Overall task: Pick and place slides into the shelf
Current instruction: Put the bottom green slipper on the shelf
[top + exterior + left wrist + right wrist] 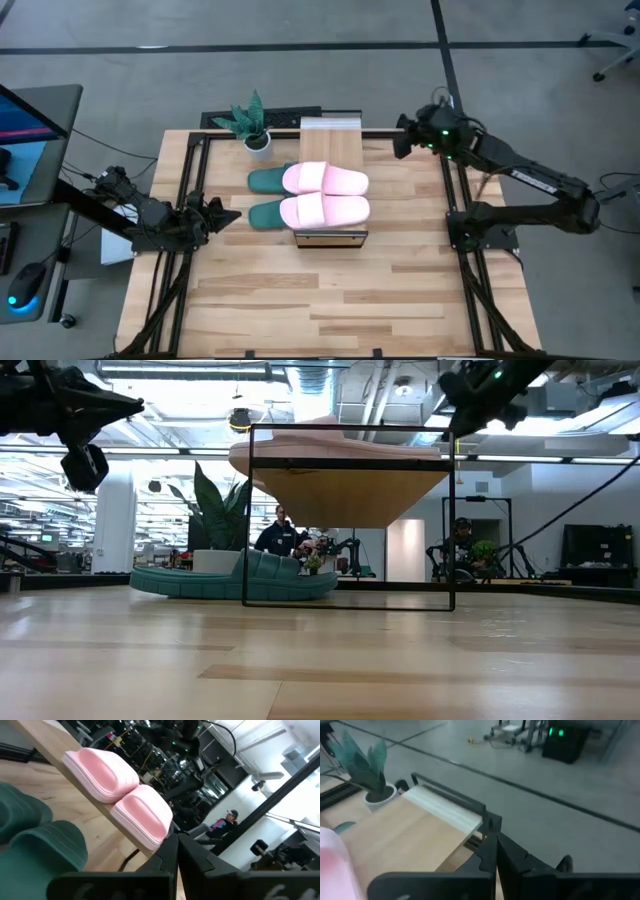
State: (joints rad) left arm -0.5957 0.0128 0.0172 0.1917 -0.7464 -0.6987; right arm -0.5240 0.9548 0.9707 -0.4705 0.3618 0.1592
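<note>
Two pale pink slides lie side by side across the shelf's light plank top, soles down. Two dark green slides rest on the table under that plank, with their ends sticking out on the shelf's left. In the low view a green slide sits inside the dark frame and a pink one sits on top. My left gripper is shut and empty near the table's left edge, pointing at the green slides. My right gripper is shut and empty, raised near the far right corner, right of the shelf's far end.
A small potted plant stands at the far edge, left of the shelf. Bare wooden table stretches toward the near edge. A desk with a monitor stands off the table's left. People show in the room behind.
</note>
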